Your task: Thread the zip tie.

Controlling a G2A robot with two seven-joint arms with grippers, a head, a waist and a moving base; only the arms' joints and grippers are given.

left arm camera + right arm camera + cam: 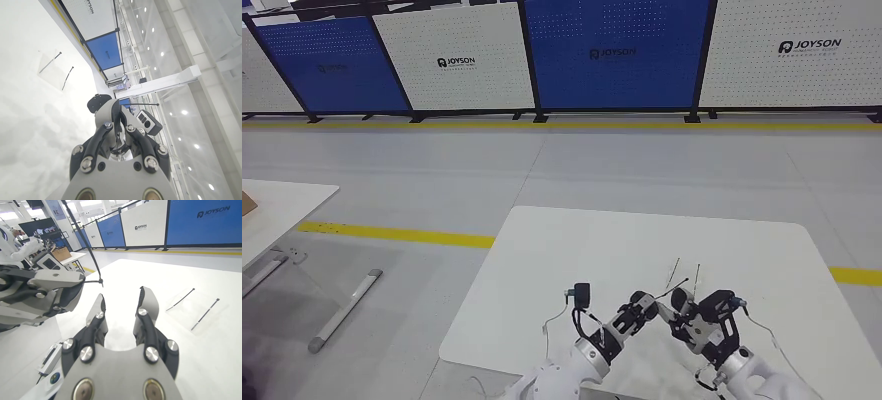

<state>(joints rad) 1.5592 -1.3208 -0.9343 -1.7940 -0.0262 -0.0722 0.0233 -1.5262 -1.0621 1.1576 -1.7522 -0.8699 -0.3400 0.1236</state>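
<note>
The left claw (pixel 81 281) is clamped shut on the tie (pixel 101 282). It grips a short level run of strap whose far end meets the tie's head, and from the head a long strap curves up and away. I cannot tell whether the strap passes through the head. The tie hangs in the air above the near part of the table (pixel 572 260), clear of its top.

In the top view the right claw (pixel 121 292) sits at 3 o'clock of the left one, close beside it. Its fingers are spread wide with nothing between them. The tie's head hangs just past the fingertips and apart from them.

At 12 o'clock from both claws, farther out on the table, a loose tie (pixel 180 299) and a second loose tie (pixel 204 314) lie side by side on a clear sheet (pixel 191 309). They are near each other but not touching, and well apart from the held tie.

A side table (pixel 282 205) stands at 10 o'clock, well apart. A yellow floor line (pixel 392 234) shows on either side of the main table. Blue and white panels (pixel 617 50) close off the far end at 12 o'clock.
</note>
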